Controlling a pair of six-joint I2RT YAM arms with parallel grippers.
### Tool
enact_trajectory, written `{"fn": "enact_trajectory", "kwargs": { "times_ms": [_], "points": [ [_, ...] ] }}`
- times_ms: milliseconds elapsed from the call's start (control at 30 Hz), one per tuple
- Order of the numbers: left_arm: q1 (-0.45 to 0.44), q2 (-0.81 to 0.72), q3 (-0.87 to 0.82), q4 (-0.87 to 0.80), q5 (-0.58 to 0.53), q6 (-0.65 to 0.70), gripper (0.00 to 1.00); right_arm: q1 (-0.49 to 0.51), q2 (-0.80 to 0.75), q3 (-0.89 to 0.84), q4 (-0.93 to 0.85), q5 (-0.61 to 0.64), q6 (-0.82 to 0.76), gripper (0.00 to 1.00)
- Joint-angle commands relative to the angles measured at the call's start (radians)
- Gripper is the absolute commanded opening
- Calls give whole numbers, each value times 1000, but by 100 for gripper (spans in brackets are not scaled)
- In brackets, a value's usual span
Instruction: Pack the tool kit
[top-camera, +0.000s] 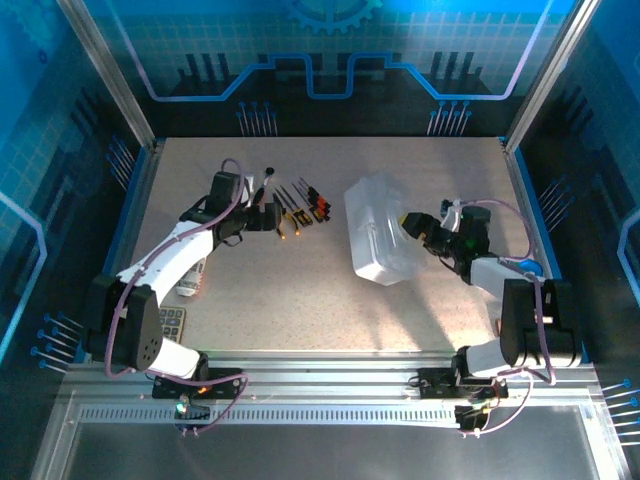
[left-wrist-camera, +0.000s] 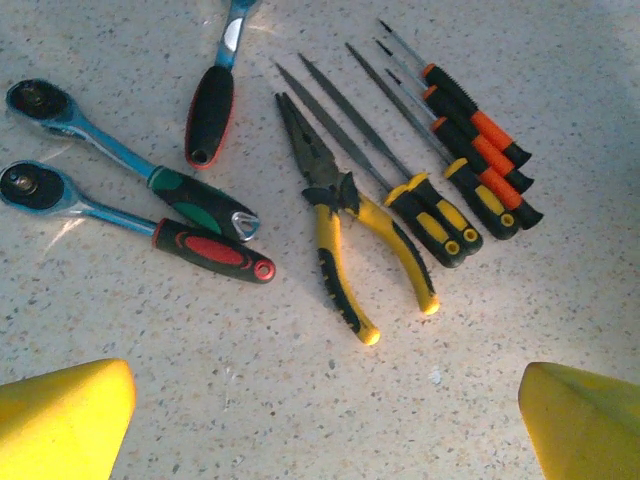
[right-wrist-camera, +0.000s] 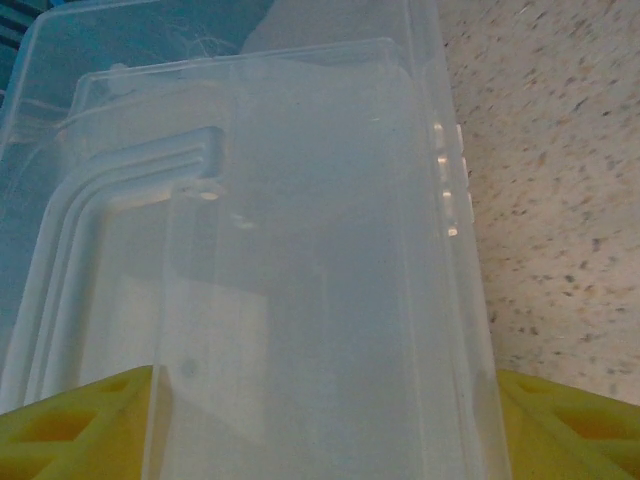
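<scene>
Top view: my left hand is released, spread wide over the row of small hand tools on the speckled bench. I judge it's lined up for a pick. My right hand is on the clear rectangular plastic case, mid-right, well apart from the tools.

Left wrist: yellow fingertips are wide apart with nothing between them. Ahead are yellow-handled pliers, yellow/black-handled files, orange/black screwdrivers and blue-metal ratchet wrenches. All lie loose and side by side, none packed.

Right wrist: yellow fingers touch both long walls of the case, so I read it as grasping, likely steadying it for loading. Can't tell the lid state.
</scene>
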Motion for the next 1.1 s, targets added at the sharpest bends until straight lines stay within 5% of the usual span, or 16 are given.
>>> {"fn": "enact_trajectory", "kwargs": {
  "times_ms": [0, 400, 833, 1067],
  "points": [
    [-17, 9, 36, 10, 22, -26, 99, 24, 92, -84, 84, -4, 57, 51],
    [-57, 45, 62, -19, 20, -17, 99, 38, 176, -128, 198, 53, 69, 63],
    [-69, 65, 67, -30, 21, -8, 99, 32, 4, -76, -98, 145, -69, 78],
    [-74, 73, 68, -29, 23, -5, 99, 17, 3, -71, -118, 143, -81, 78]
  ]
}}
